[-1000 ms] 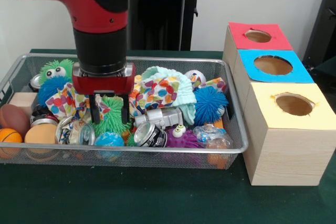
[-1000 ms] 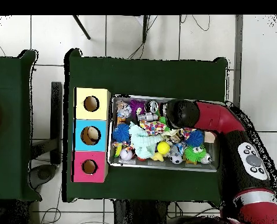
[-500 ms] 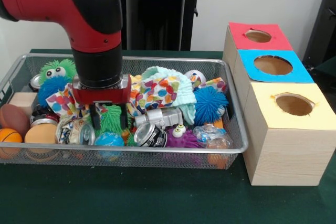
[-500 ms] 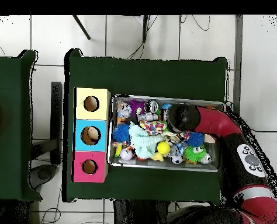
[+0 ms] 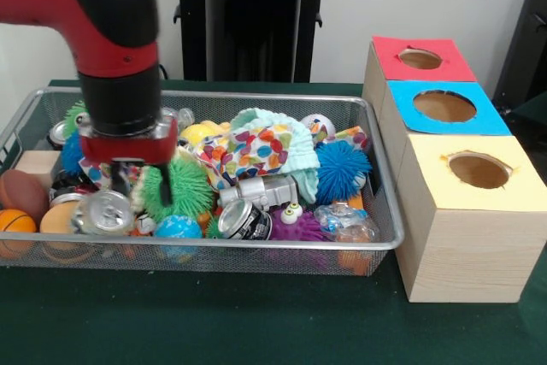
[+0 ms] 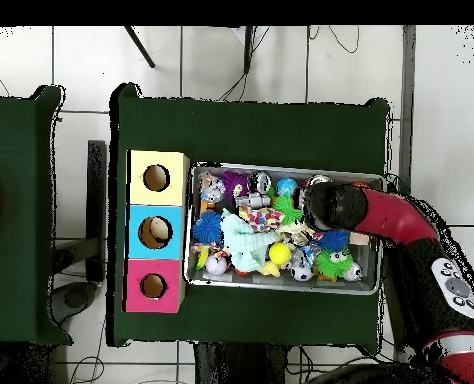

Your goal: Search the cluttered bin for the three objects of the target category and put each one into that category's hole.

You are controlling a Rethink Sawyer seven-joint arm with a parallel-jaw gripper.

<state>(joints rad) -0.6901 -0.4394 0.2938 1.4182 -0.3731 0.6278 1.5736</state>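
Observation:
The wire mesh bin (image 5: 376, 245) is packed with toys, cans and cloth. My gripper (image 5: 139, 201) hangs low at the bin's left end and is open, with one finger (image 5: 162, 191) against the left side of a green spiky ball (image 5: 181, 184). A silver can (image 5: 104, 211) shows its lid in front of the other finger and hides it. A second can (image 5: 246, 220) lies at the front middle. Three boxes with holes stand to the right: red (image 5: 420, 58), blue (image 5: 444, 106) and yellow (image 5: 479, 170). From overhead, the arm's end (image 6: 326, 206) covers the gripper.
In the bin lie a spotted cloth (image 5: 256, 151), a blue spiky ball (image 5: 342, 168), a purple toy with eyes (image 5: 296, 221), a small blue ball (image 5: 178, 228), an orange ball (image 5: 15, 221) and a brown football (image 5: 20, 192). The boxes stand close against the bin's right wall.
My gripper has moved left along the bin, from above the green spiky ball to its left side. The can at the front left now faces the camera with its lid.

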